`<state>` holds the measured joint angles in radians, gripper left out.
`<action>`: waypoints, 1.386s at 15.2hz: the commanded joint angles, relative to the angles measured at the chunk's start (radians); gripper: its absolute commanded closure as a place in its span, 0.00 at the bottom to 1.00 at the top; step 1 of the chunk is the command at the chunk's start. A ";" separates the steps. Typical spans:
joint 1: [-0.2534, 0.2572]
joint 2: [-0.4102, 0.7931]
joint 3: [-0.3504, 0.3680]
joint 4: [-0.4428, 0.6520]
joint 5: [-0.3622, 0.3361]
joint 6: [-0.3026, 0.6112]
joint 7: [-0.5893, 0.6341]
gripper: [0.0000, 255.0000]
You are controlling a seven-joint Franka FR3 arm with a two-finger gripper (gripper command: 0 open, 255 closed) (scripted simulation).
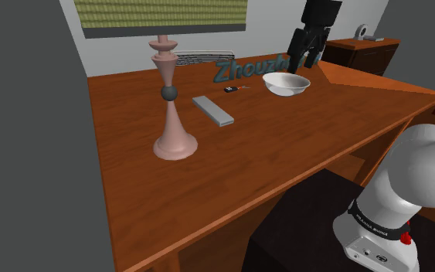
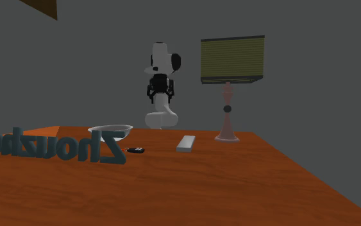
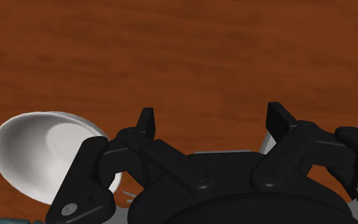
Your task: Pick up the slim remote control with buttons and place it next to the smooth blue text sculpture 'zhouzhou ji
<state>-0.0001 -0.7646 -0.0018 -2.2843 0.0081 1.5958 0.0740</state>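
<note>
The slim grey remote [image 1: 212, 110] lies flat on the wooden table [image 1: 285, 147], between the lamp and the white bowl; in the second exterior view the remote [image 2: 185, 143] lies to the left of the lamp base. The blue text sculpture [image 1: 242, 69] stands along the table's far side, and in the second exterior view the sculpture [image 2: 57, 146] is seen from behind. My black gripper [image 1: 304, 56] hangs open in the air above the bowl, well away from the remote. From across the table the gripper [image 2: 160, 97] is high above the surface. In the wrist view the gripper [image 3: 212, 121] holds nothing.
A white bowl [image 1: 287, 83] sits below the gripper, by the sculpture's end, and the bowl [image 3: 44, 153] lies beside one finger. A small black item [image 1: 231, 90] lies between bowl and remote. A tall pink lamp [image 1: 174, 100] stands beside the remote. A dresser [image 1: 358, 52] stands behind.
</note>
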 commanded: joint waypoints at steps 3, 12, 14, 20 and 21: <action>0.005 0.064 0.020 0.013 0.009 0.045 0.022 0.00; 0.022 0.380 0.103 0.137 0.021 0.210 0.119 0.00; 0.025 0.454 0.119 0.178 0.016 0.236 0.142 0.00; 0.037 0.686 0.160 0.335 -0.014 0.289 0.211 0.00; 0.041 0.725 0.165 0.366 -0.021 0.294 0.223 0.00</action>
<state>0.0350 -0.0864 0.1534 -1.9460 -0.0053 1.8766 0.2799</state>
